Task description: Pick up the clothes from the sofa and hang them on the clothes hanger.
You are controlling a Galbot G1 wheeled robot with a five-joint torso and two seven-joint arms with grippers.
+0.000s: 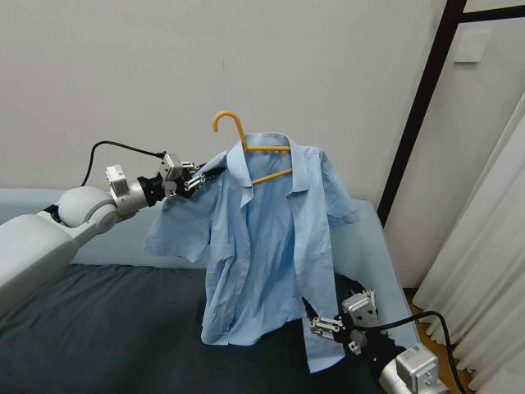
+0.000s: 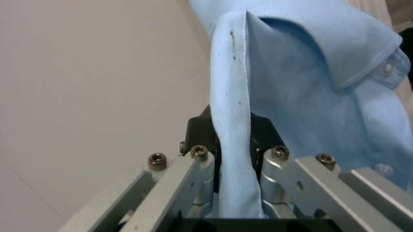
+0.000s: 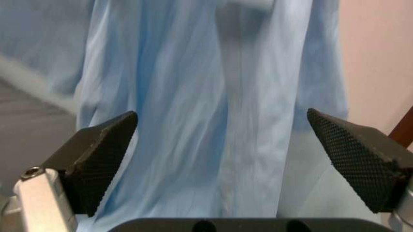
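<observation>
shirt: draped on the orange hanger | left end effector: clenched on shirt shoulder fabric at the hanger's left end | right end effector: released, well below the hanger, beside the hem | we judge the shirt light, limp and prone to slipping; take hold at seams or the collar

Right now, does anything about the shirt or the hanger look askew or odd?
Yes. The orange hanger sits askew inside the blue shirt, its hook free; the left gripper pinches the shirt's shoulder and holds it up. The left wrist view shows dark specks along the pinched fold. The right gripper is open by the hem.
</observation>
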